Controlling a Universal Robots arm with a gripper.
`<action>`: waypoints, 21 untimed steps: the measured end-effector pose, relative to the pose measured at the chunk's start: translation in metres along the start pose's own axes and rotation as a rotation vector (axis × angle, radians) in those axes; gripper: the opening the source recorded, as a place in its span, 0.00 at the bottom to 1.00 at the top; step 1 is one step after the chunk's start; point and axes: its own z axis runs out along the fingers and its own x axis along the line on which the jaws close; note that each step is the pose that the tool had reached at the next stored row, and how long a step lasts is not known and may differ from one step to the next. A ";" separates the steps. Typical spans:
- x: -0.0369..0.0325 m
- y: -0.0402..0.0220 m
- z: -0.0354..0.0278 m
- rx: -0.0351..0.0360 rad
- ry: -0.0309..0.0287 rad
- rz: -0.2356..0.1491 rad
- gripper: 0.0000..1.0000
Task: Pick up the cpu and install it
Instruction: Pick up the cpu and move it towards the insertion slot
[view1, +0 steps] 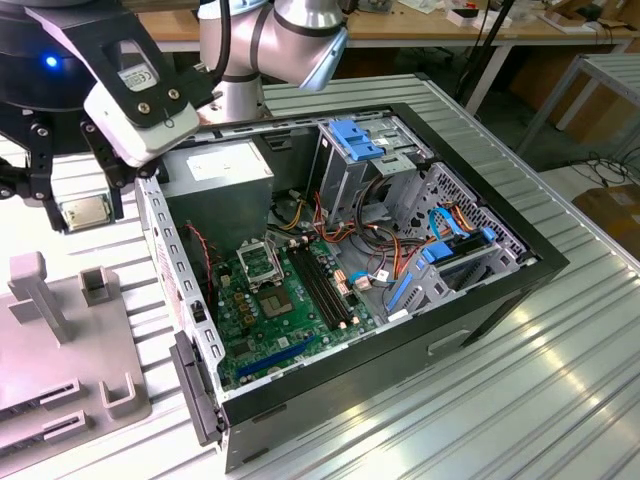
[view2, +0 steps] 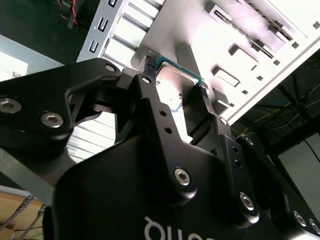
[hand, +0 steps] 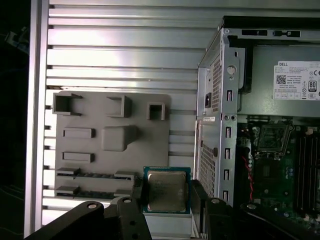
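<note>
Clenched by two opposite edges in the gripper (hand: 167, 195): the cpu (hand: 166, 187), metal top showing in the first wrist view. Held in the air near the grey fixture plate (view1: 40, 350) on the ribbed tabletop (view1: 560, 380), at about nine o'clock from the open computer case (view1: 330, 400) in the exterior view. Well apart from the socket (view1: 258, 262) on the green motherboard (view1: 290, 320).

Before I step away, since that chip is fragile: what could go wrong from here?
1. The tool pinches the cpu only by two opposite edges, in the air near the grey fixture; a slip could drop it.
2. The case wall stands between the cpu and the socket; a low path might clip it.
3. Red wires run near the socket and might snag.
</note>
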 end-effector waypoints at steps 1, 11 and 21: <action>-0.0009 -0.0001 0.0000 -0.0001 0.0000 0.000 0.47; -0.0170 -0.0008 -0.0006 -0.0001 0.0000 0.000 0.47; -0.0295 -0.0025 -0.0006 -0.0001 0.0000 0.000 0.47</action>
